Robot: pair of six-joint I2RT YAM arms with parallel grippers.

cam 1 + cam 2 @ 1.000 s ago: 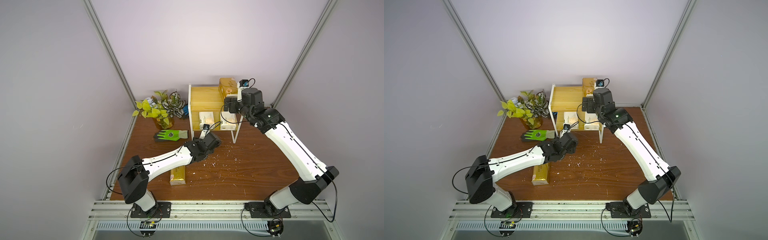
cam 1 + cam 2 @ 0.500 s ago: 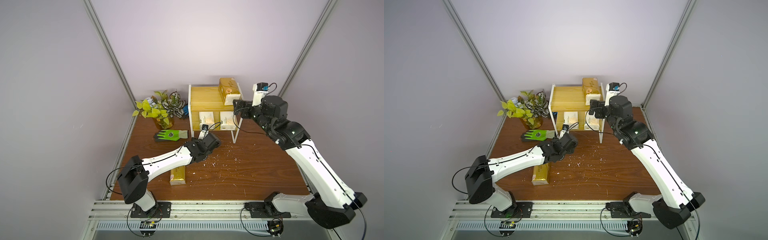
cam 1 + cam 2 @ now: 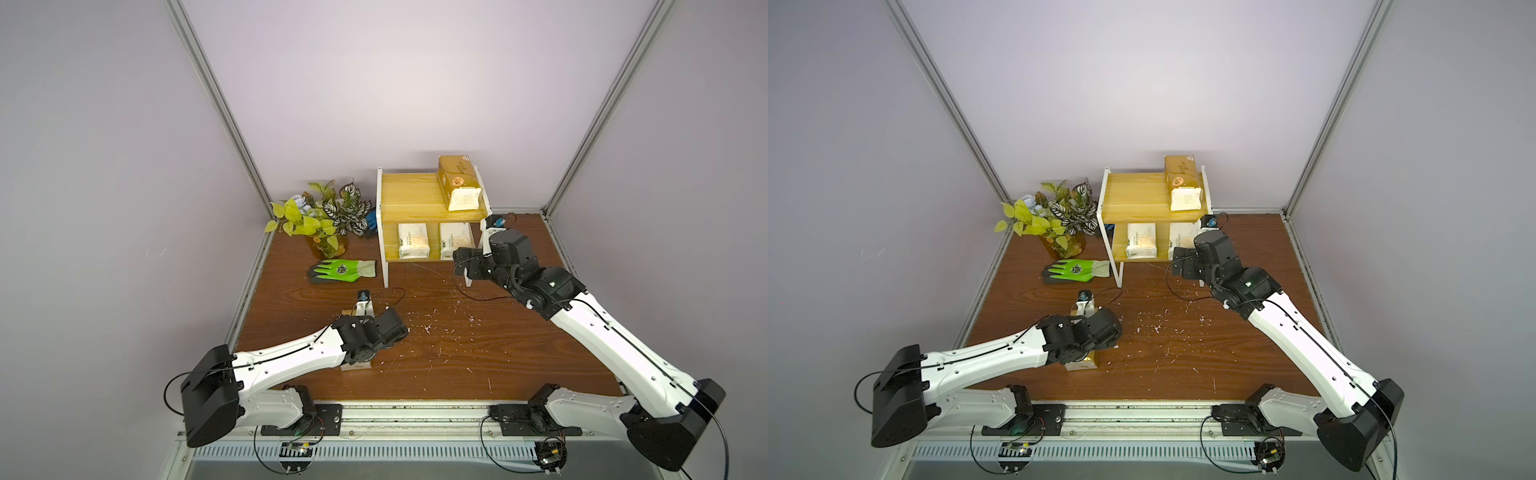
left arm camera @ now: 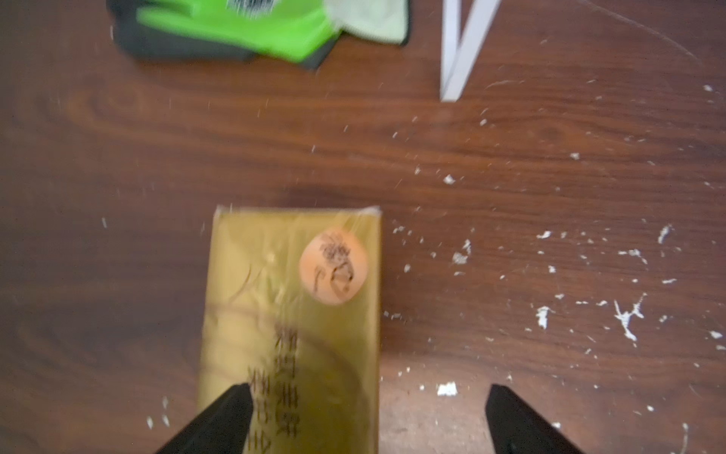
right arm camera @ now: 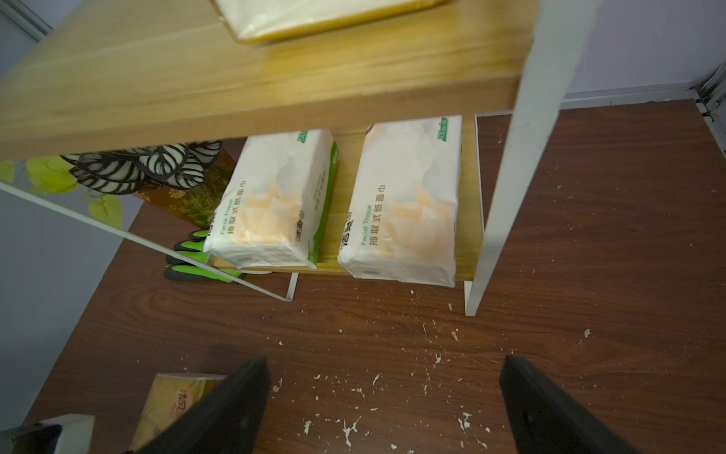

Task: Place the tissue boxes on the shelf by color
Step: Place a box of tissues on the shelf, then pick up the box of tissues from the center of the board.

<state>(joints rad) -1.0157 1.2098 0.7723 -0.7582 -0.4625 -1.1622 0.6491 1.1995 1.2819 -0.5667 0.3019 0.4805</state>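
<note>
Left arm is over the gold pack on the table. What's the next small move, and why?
Probably slide the left gripper sideways across the gold pack before lowering. Its jaws are open, but one finger sits over the pack's top and the other over bare table, so closing now would likely miss. The pack should lie between them.

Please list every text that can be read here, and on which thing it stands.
"Facial Tissue": on each of the two white packs on the shelf.
"抽取式纸面巾": beside it, on both.
"200": green, at their rear ends; the rest too small.
"清风": it seems, on the gold pack on the table.
Not readable: that pack's dark print and orange mark, blurred; the glove logo; the upper gold pack.
</note>
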